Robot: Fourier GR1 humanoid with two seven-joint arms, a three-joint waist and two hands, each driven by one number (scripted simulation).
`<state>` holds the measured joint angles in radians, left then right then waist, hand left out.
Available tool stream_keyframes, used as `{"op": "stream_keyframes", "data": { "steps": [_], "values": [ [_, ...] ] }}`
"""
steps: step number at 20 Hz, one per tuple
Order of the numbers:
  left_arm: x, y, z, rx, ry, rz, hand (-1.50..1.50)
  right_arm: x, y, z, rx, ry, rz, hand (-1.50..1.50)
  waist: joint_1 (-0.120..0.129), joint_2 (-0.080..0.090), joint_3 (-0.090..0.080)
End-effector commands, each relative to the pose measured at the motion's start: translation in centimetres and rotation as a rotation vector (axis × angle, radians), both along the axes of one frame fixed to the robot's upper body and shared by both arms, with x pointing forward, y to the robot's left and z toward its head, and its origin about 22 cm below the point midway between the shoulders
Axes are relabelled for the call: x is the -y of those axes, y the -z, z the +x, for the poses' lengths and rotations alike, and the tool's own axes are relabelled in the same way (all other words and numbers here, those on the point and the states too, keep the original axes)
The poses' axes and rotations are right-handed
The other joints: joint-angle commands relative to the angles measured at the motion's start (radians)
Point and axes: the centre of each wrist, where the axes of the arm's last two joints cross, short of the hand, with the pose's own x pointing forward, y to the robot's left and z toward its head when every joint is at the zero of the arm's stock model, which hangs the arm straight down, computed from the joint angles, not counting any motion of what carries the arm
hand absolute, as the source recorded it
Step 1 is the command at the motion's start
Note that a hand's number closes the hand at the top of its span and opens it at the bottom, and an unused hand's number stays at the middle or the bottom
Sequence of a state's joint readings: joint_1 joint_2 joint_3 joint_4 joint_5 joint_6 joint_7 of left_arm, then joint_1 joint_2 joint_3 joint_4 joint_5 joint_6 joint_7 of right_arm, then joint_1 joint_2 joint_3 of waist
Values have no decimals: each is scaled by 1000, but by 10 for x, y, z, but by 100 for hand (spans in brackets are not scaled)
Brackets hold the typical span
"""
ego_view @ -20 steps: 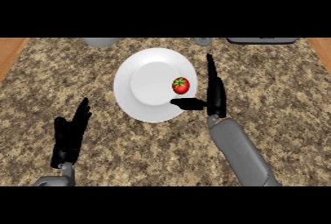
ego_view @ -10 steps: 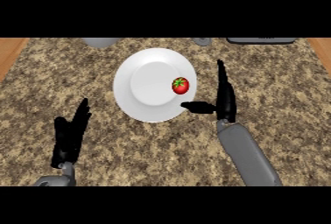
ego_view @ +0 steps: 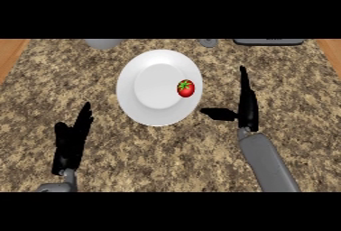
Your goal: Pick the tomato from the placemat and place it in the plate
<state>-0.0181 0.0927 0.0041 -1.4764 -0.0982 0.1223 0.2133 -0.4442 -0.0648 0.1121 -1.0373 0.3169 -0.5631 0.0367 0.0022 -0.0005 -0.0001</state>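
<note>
In the head view the tomato (ego_view: 186, 88) lies on the right side of the white plate (ego_view: 143, 106), near the rim. The right hand (ego_view: 247, 104) stands beside the plate, fingers straight, holding nothing. The left hand (ego_view: 73, 140) rests open low on the bench (speckled stone). I judge the tomato could roll off if the plate gets bumped.

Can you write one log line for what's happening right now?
small red tomato: on round white plate | right robot hand: open, beside plate | left robot hand: open, resting
</note>
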Motion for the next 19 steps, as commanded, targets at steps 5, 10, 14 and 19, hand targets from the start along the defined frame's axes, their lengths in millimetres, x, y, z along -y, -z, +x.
{"op": "stream_keyframes", "data": {
  "steps": [5,10,14,19],
  "values": [
    [-7,4,6,-12,-6,7,0,42,13,-4,35,42,16,-150,1,1,0],
    [3,-1,0,5,-7,8,0,42,8,-11,6,141,-15,-150,0,0,0],
    [11,-8,20,-2,0,-11,0,76,34,-30,35,153,-13,-150,-3,2,0],
    [1,-4,-1,-8,18,0,0,79,17,-36,-5,199,-49,-150,-1,0,0]
  ]
}}
